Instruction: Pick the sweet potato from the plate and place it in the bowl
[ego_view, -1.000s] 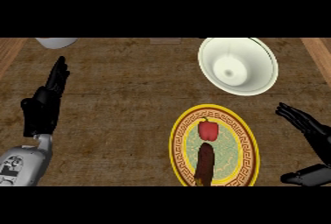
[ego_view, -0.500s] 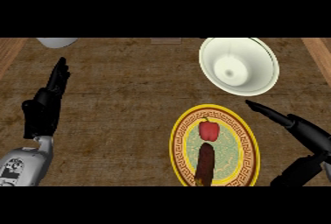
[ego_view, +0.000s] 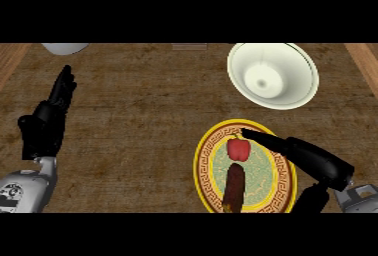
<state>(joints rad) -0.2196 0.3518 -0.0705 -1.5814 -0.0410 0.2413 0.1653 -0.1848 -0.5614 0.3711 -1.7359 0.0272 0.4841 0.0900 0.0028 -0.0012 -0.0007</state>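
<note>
Right hand (ego_view: 314, 159) open, fingers straight over plate (ego_view: 205, 150), fingertips just beside pepper (ego_view: 238, 149); sweet potato (ego_view: 235, 186) untouched. Left hand (ego_view: 49, 120) open, resting.

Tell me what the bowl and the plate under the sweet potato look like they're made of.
The bowl looks like glazed ceramic: smooth, cream-white, with soft shading inside. The plate also seems glazed ceramic or stoneware, with a yellow rim and a printed key-pattern band; painted plastic can't be excluded.

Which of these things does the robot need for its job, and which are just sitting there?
For the job:
sweet potato
yellow-rimmed plate
white bowl
right hand, reaching over the plate

Just lying about:
red pepper on the plate
white dish at the far edge
left hand, resting open
</note>
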